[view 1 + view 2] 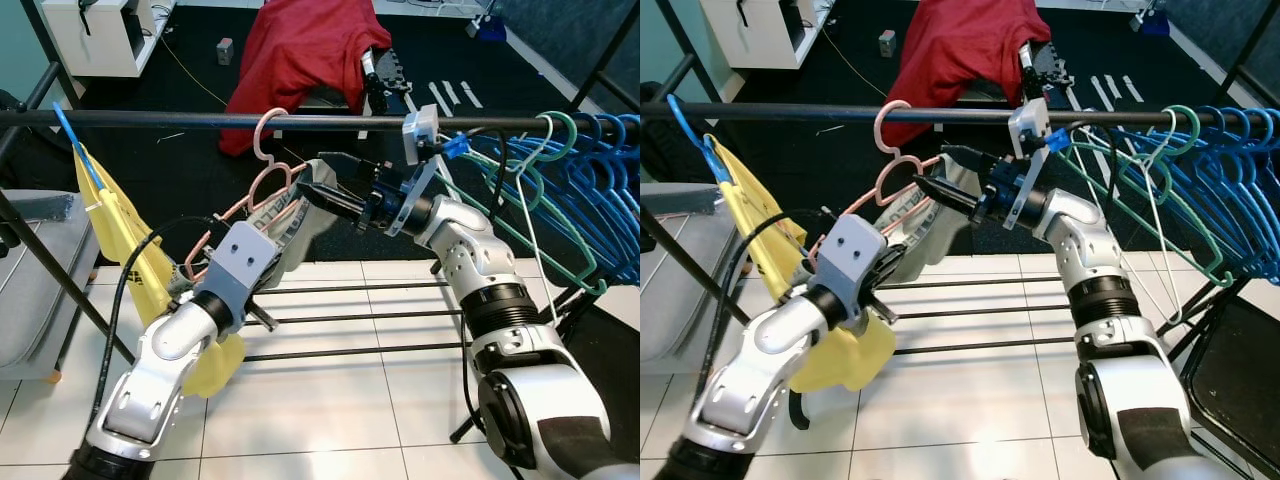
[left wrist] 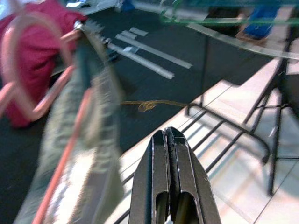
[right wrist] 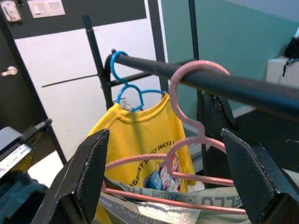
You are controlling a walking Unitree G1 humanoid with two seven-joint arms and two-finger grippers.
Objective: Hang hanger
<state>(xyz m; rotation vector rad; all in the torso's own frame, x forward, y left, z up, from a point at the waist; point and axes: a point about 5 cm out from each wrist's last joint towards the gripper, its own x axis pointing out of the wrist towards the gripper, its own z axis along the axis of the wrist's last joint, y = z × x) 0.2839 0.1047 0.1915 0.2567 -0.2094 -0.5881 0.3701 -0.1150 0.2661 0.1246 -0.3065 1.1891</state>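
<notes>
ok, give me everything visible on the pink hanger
The pink hanger looks like thin plastic, with a curled hook, a wavy neck and two parallel lower bars. Its hook is over the black rail, so it hangs there, tilted. A grey-green patterned garment is draped over its bars. It sits between the yellow shirt and the blue and green hangers. The right hand is open, fingers either side, not gripping it.

A yellow T-shirt [image 1: 125, 240] hangs on a blue hanger [image 1: 70, 135] at the left end of the rail. At the right end, a bunch of blue hangers [image 1: 600, 190] crowds together, with a green hanger [image 1: 545, 180] beside them. Beyond the rail, a red cloth [image 1: 300, 50] is draped over something on the dark carpet [image 1: 180, 170]. A white cabinet [image 1: 100, 35] stands at the far left. White floor tiles [image 1: 330, 400] lie below.
</notes>
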